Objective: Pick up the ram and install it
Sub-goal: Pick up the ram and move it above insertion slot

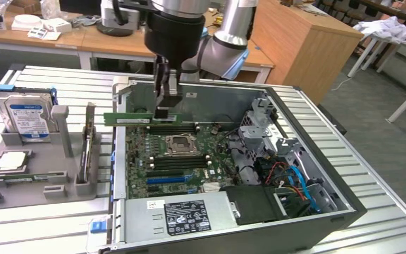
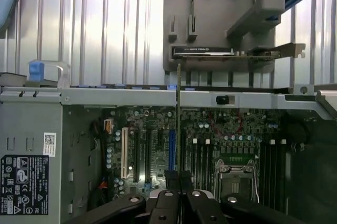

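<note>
The ram is a thin green stick held level above the open computer case, over the far part of the motherboard. My gripper is shut on the end of it towards the exterior view's right. In the wrist view the ram shows edge-on as a thin line running out from my gripper. It hangs over the board between the blue slot and the black memory slots beside the CPU socket. The stick is above the slots, not seated in one.
A grey fixture at the exterior view's left holds a hard drive, a CPU and an upright card. Inside the case are the power supply, a drive cage and blue and orange cables.
</note>
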Controlling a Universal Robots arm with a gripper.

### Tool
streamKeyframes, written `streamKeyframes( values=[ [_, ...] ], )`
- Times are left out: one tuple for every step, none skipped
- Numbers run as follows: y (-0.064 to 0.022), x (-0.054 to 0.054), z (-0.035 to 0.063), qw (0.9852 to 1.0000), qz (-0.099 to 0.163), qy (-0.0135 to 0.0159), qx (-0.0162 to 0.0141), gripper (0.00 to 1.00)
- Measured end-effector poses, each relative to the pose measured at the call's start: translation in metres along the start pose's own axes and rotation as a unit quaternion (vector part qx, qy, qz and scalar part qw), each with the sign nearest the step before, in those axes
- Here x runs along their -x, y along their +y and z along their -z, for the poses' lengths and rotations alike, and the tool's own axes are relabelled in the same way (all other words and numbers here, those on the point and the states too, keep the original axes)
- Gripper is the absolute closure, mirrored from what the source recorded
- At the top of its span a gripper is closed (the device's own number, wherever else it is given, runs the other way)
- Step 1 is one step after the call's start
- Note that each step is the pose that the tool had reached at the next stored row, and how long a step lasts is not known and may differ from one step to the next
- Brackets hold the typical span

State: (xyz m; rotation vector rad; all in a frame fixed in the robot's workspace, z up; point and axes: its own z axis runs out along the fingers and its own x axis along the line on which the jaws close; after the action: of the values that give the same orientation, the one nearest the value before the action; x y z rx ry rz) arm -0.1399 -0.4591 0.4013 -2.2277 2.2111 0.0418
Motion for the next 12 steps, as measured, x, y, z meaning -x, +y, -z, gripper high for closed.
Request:
streamKeyframes(
  values=[
    [-0.0021, 0.0, 0.0, 1.0, 0.0, 0.0, 0.0, 0.88],
    [-0.0042, 0.0, 0.0001, 1.0, 0.0, 0.0, 0.0, 0.88],
    [-0.0063, 0.0, 0.0001, 1.0, 0.0, 0.0, 0.0, 0.88],
    [-0.0085, 0.0, 0.0001, 1.0, 0.0, 0.0, 0.0, 0.88],
    [-0.0106, 0.0, 0.0002, 1.0, 0.0, 0.0, 0.0, 0.88],
    [-0.0127, 0.0, 0.0002, 1.0, 0.0, 0.0, 0.0, 0.88],
    [-0.0149, 0.0, 0.0002, 1.0, 0.0, 0.0, 0.0, 0.88],
    [-0.0169, 0.0, 0.0003, 1.0, 0.0, 0.0, 0.0, 0.88],
    [-0.019, 0.0, 0.0003, 1.0, 0.0, 0.0, 0.0, 0.88],
    [-0.0211, 0.0, 0.0004, 1.0, 0.0, 0.0, 0.0, 0.88],
    [-0.0231, 0.0, 0.0004, 1.0, 0.0, 0.0, 0.0, 0.88],
    [-0.0252, 0.0, 0.0005, 1.0, 0.0, 0.0, 0.0001, 0.88]
  ],
)
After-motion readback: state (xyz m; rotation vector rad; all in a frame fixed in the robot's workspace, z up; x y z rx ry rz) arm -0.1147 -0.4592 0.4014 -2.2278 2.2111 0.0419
